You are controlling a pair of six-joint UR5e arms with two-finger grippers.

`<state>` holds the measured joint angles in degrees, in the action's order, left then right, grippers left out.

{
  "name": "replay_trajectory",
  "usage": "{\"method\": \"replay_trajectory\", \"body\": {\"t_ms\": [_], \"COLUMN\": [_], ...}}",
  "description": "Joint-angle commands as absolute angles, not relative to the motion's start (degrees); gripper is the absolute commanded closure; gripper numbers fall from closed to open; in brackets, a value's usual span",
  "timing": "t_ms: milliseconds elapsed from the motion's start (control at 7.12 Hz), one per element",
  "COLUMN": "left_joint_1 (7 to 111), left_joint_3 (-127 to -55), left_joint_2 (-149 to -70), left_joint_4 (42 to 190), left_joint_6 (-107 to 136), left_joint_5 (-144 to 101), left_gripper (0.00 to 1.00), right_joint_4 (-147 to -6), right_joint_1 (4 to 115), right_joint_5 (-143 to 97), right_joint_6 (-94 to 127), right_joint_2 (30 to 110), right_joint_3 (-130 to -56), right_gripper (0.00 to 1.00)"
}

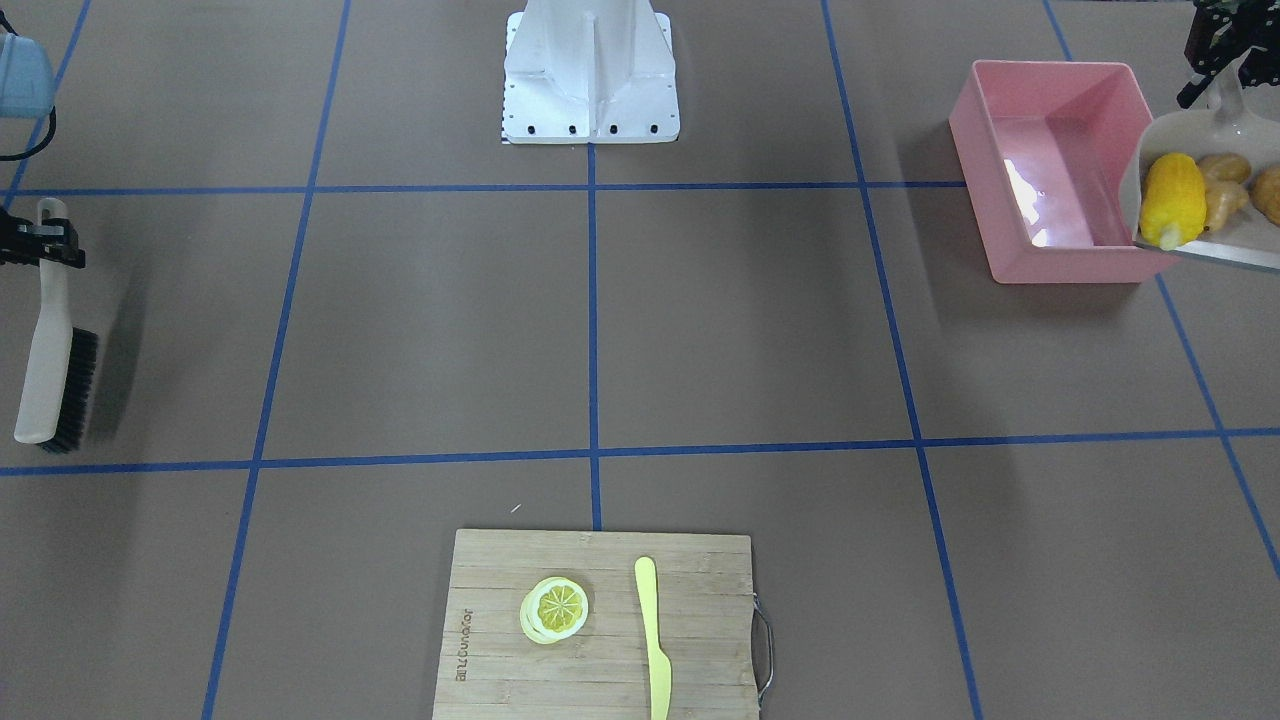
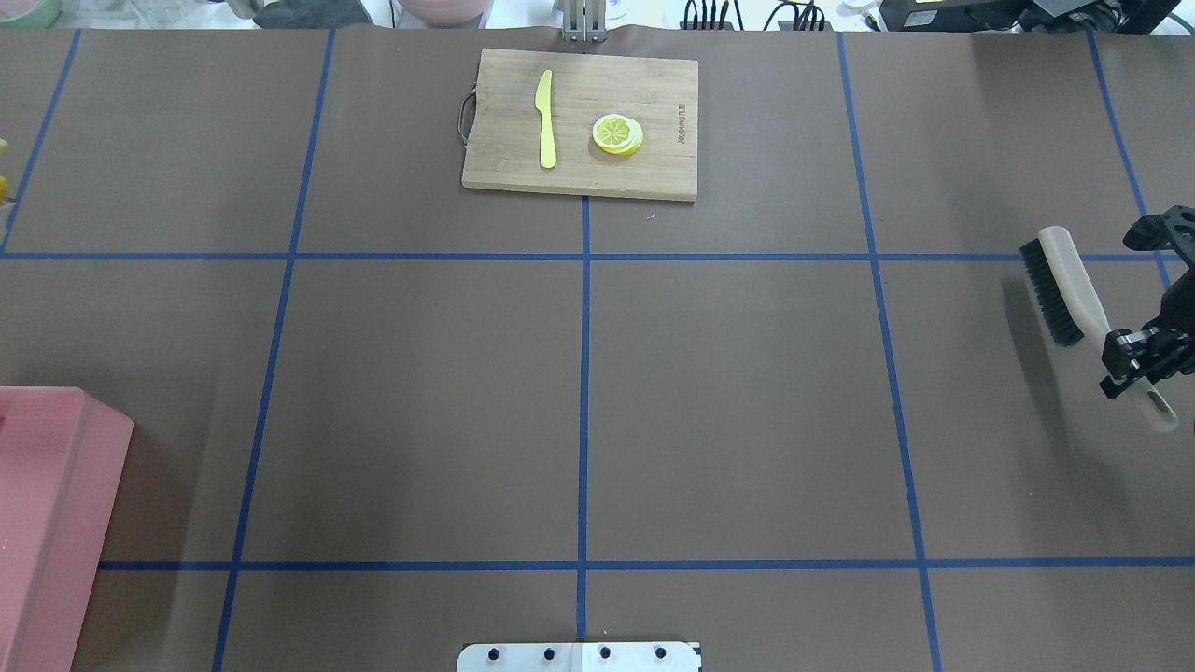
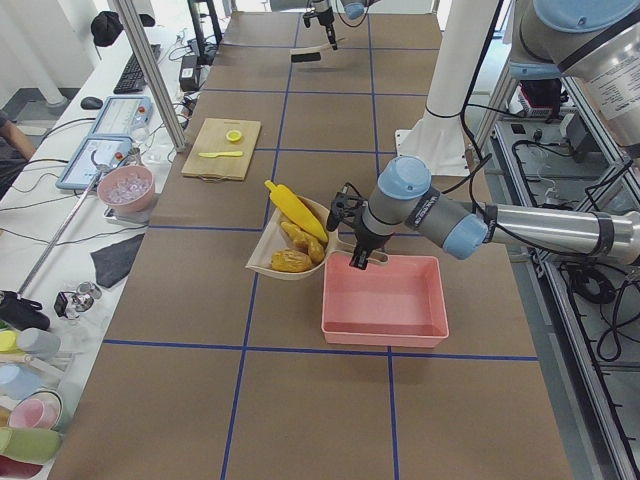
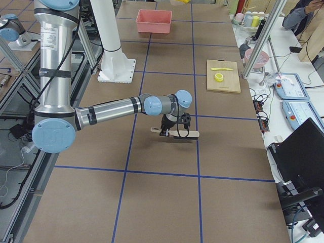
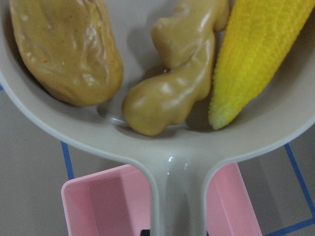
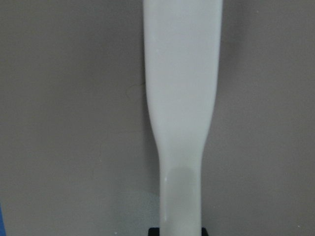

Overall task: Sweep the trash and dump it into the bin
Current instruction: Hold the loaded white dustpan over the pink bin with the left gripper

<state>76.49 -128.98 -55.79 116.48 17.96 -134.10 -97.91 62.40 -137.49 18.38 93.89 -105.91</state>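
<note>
From the front, the left gripper [image 1: 1224, 72] pinches the handle of the dustpan [image 1: 1215, 135] at the rim of the pink bin [image 1: 1000, 180]; corn cob [image 1: 1173, 200], ginger root [image 1: 1225, 200] and potato [image 1: 1270, 195] lie in the pan. From overhead, the right gripper [image 2: 1141, 359] clamps the brush [image 2: 1064, 289] by its handle, well apart from the cutting board [image 2: 504, 159].

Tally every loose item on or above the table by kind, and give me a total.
Toy foods: 4 (corn, ginger, potato, lemon slice)
Cleaning tools: 2 (dustpan, brush)
Kitchen items: 2 (knife, cutting board)
Containers: 1 (bin)
Total: 9
</note>
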Motion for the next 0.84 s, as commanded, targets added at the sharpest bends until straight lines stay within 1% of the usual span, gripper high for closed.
{"method": "replay_trajectory", "body": {"t_ms": [0,140,421,562,702], "left_joint_1": [76.9,77.1,78.4,79.8,79.8], "left_joint_3": [-131.8,-131.7,-131.4,-132.3,-134.2], "left_joint_2": [-54.2,-52.1,-51.2,-51.6,-52.7], "left_joint_4": [110.9,112.0,111.9,108.9,102.0], "left_joint_6": [17.2,16.4,16.2,16.1,13.3], "left_joint_5": [-134.6,-135.6,-136.8,-136.8,-136.8], "left_gripper": [1.00,1.00,1.00,1.00,1.00], "right_joint_4": [-97.5,-97.5,-97.5,-97.4,-97.4], "right_joint_1": [61.8,61.6,61.3,61.3,61.3], "right_joint_5": [-137.5,-137.5,-137.4,-137.4,-137.4], "right_joint_6": [18.8,18.8,18.7,18.7,18.7], "right_joint_2": [94.0,94.0,93.3,93.0,92.5], "right_joint_3": [-105.6,-105.4,-104.4,-103.7,-103.3], "right_gripper": [1.00,1.00,1.00,0.97,0.96]}}
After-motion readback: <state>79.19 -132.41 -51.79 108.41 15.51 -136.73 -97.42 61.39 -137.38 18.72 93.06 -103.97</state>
